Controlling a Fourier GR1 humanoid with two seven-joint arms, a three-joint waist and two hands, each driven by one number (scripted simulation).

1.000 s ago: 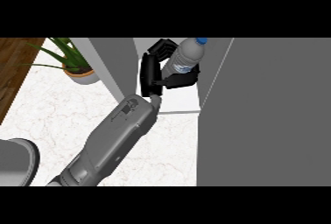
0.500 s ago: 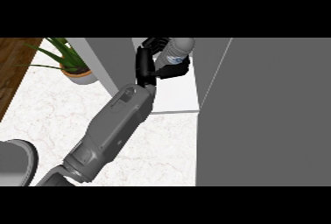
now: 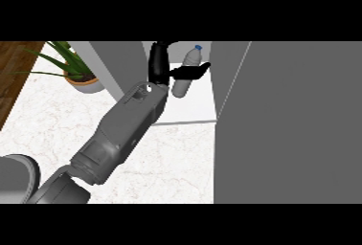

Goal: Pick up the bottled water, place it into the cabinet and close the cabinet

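bottled water (image 3: 185,72) | on its side in cabinet (image 3: 191,107) | touching robot hand (image 3: 164,64) thumb

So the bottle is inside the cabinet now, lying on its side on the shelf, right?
Yes. The head view shows the bottle inside the cabinet lying on its side on the shelf, blue cap toward the back, with the hand beside it.

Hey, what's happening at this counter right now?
A robot arm reaches into the open cabinet, with its left hand beside the bottled water, which lies on its side on the cabinet's white shelf. The thumb crosses in front of the bottle; whether the hand grips it is unclear. The grey cabinet door is open. A potted plant sits at the counter's left. The right hand is out of view.
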